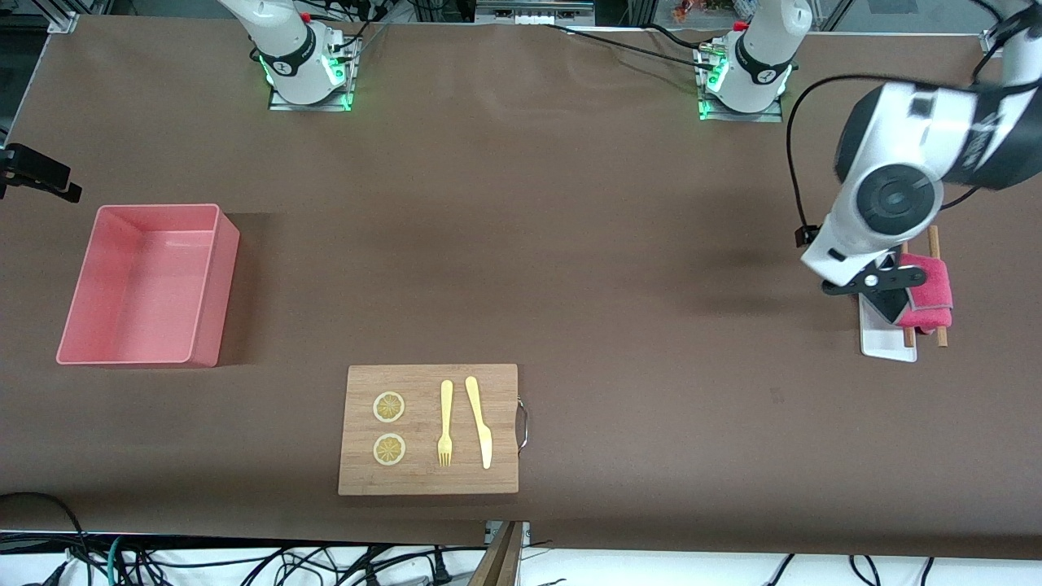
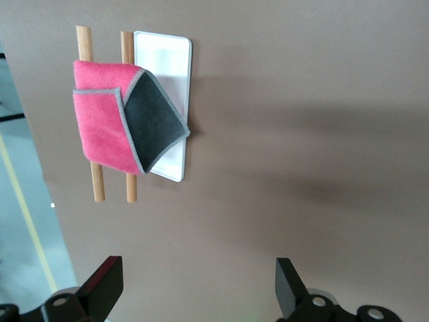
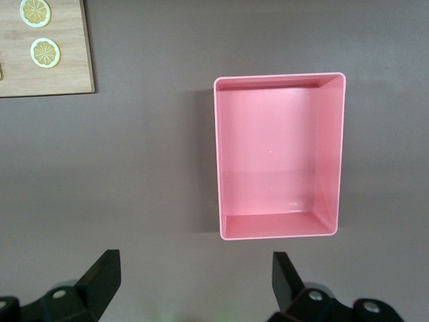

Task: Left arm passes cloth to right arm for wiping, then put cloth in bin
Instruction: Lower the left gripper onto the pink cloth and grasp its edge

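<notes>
The crimson-pink cloth lies folded over two wooden sticks and a small white tray at the left arm's end of the table. Its dark grey reverse side shows at a turned-up corner in the left wrist view. My left gripper is open and empty in the air over the tray, beside the cloth and apart from it; its fingers stand wide. The pink bin stands empty at the right arm's end. My right gripper is open and empty, high over the table beside the bin.
A wooden board lies near the front camera, with two lemon slices, a yellow fork and a yellow knife on it. Its corner shows in the right wrist view. Two wooden sticks carry the cloth.
</notes>
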Robot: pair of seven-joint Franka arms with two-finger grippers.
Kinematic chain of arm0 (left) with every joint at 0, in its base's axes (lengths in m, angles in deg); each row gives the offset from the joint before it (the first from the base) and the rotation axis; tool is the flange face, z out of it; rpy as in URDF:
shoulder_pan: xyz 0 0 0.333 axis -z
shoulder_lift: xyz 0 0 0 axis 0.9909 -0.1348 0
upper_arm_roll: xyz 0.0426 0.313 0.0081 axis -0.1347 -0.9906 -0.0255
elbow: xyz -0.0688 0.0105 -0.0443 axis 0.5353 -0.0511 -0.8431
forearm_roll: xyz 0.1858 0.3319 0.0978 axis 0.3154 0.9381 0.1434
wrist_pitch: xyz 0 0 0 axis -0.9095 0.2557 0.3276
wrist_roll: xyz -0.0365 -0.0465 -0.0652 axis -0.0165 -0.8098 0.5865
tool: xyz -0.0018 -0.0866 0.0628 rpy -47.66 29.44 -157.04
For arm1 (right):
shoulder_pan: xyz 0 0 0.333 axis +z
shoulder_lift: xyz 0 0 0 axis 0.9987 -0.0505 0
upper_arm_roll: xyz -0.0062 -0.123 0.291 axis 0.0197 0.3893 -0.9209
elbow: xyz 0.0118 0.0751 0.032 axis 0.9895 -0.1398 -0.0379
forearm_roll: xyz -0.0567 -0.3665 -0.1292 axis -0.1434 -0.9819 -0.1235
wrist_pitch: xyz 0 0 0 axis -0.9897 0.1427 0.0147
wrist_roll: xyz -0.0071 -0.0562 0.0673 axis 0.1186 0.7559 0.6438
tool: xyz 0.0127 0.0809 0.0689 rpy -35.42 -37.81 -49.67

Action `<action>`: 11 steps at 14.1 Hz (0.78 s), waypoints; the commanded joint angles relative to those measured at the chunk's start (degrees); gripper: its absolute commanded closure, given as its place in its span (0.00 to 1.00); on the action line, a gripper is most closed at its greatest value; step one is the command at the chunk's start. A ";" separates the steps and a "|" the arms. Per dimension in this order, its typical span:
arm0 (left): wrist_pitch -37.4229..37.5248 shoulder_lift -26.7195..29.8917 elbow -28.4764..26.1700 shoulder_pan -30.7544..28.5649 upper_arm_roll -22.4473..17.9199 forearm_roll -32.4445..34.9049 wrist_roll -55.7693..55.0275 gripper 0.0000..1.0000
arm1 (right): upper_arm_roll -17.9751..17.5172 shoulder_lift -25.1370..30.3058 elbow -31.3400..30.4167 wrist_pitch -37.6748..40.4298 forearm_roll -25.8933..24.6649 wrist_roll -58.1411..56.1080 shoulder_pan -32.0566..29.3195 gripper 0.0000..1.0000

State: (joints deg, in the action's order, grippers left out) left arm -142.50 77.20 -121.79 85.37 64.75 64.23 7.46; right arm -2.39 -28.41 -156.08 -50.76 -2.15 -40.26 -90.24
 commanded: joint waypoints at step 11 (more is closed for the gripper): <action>-9.10 -14.76 -10.94 -0.48 -0.04 30.21 -6.71 0.05 | -0.12 0.20 0.00 -0.11 0.89 -0.85 -0.47 0.00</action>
State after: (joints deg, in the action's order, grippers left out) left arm -152.49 63.66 -134.69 85.19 64.50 90.17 1.11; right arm -2.39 -28.41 -156.09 -50.76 -2.15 -40.26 -90.24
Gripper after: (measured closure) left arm 0.009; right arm 0.000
